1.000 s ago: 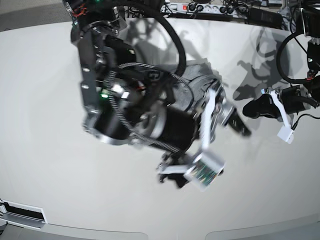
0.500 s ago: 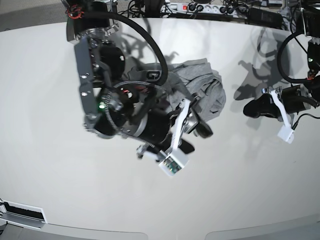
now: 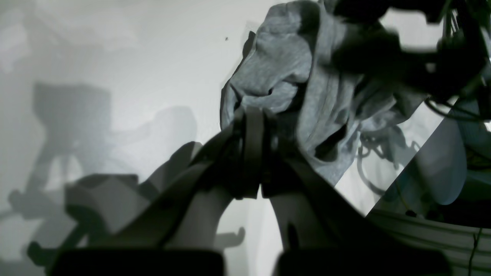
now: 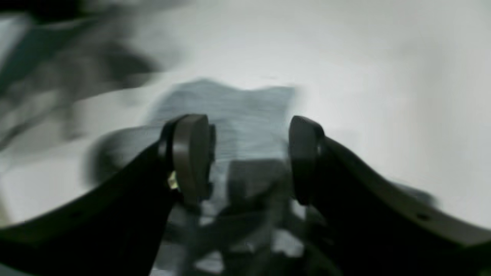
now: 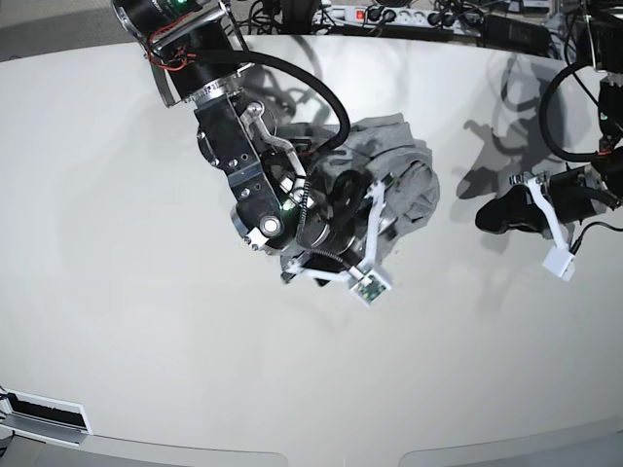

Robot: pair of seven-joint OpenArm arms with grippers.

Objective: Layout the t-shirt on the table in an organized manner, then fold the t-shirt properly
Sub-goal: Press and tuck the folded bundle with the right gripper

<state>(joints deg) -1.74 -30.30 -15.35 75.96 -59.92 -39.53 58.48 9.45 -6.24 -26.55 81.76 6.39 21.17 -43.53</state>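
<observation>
Crumpled t-shirt (image 5: 404,165) lies just beyond the released right claw (image 4: 249,157); left claw (image 3: 251,153) clenched, empty

A robotics lab: two robot arms (image 5: 243,165) work over a wide glossy white desk (image 5: 117,321), with a power strip (image 5: 389,16) and tangled black cables (image 5: 467,19) along its far edge.

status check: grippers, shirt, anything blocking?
Left gripper shut, empty, beside the t-shirt. Right gripper open over it, nothing held. Shirt bunched in a heap on the table, not laid out. Nothing else near it.
</observation>
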